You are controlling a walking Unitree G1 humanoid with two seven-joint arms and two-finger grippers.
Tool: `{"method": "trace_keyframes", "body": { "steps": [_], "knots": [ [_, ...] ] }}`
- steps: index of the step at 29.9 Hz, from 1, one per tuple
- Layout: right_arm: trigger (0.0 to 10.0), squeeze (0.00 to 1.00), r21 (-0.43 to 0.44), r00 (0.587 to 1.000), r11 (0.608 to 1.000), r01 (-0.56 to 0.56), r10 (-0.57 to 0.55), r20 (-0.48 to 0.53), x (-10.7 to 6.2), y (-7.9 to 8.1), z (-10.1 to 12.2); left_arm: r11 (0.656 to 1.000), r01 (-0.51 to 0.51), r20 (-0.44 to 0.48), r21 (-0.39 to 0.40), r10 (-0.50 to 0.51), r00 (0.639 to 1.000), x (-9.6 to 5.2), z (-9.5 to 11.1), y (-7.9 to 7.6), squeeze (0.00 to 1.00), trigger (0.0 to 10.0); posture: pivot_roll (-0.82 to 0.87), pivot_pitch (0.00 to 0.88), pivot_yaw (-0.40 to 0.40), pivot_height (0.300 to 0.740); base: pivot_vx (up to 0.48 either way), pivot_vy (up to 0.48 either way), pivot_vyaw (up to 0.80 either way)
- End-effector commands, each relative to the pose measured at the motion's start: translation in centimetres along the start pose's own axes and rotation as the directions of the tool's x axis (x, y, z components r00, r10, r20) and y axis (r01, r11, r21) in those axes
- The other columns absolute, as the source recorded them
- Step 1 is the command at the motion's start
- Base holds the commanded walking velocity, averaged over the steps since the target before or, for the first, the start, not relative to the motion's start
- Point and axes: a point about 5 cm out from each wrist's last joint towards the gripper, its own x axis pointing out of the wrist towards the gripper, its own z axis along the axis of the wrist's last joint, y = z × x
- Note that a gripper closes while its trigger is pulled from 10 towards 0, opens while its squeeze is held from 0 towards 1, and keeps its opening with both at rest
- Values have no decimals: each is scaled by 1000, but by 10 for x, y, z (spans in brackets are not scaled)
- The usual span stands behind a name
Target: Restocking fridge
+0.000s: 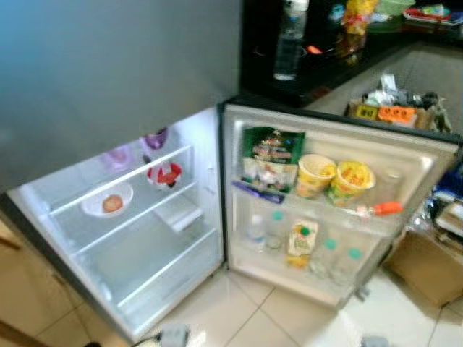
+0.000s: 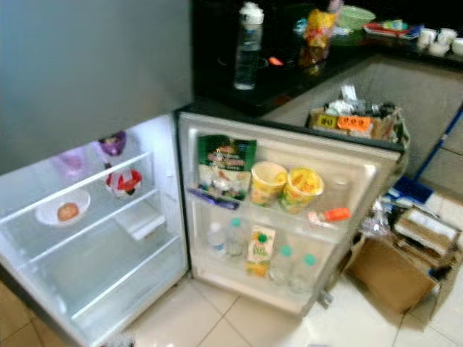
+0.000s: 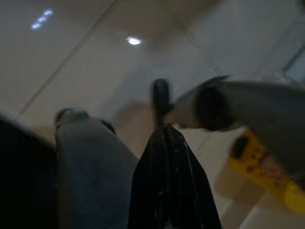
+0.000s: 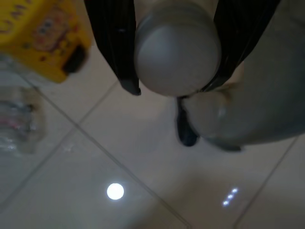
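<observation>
A bowl (image 1: 107, 201) (something round inside) sits on the fridge shelf (image 1: 137, 210); two tubs (image 1: 334, 178) stand on the door shelf (image 1: 318, 206)

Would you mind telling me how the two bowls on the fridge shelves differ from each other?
The white bowl sits on the middle shelf nearer the front, while the red-and-white bowl sits further back, towards the door side. The white bowl is plain and looks wider; the other is patterned and smaller. The white bowl holds a round brownish item; the other's contents are unclear. Both stand upright.
</observation>
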Motion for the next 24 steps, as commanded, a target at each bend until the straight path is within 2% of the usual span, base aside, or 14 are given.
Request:
{"method": "trace_keyframes", "body": {
  "steps": [1, 10, 13, 24],
  "knots": [
    [10000, 0, 10, 1000, 1000, -11, 11, 2, 1, 6, 0, 1000, -18, -9, 2, 18, 1000, -3, -2, 5, 0, 10000, -66, 0, -14, 740, 0, -458, 0],
    [10000, 0, -1, 1000, 1000, -17, 17, 2, 1, 7, 0, 1000, -16, -7, 1, 16, 1000, -3, -1, 5, 0, 10000, -66, 0, -15, 740, 0, -459, 0],
    [10000, 0, -40, 999, 999, -34, 35, 21, 2, 9, 4, 1000, -22, -12, -2, 22, 1000, -3, -2, 6, 0, 10000, -66, 0, -15, 740, 0, -374, 0],
    [10000, 0, -123, 972, 982, -146, 165, 167, 4, 23, 45, 999, -40, -10, -10, 40, 999, -3, -2, 8, 0, 10000, -70, 0, -14, 740, 0, 0, 0]
  ]
}}
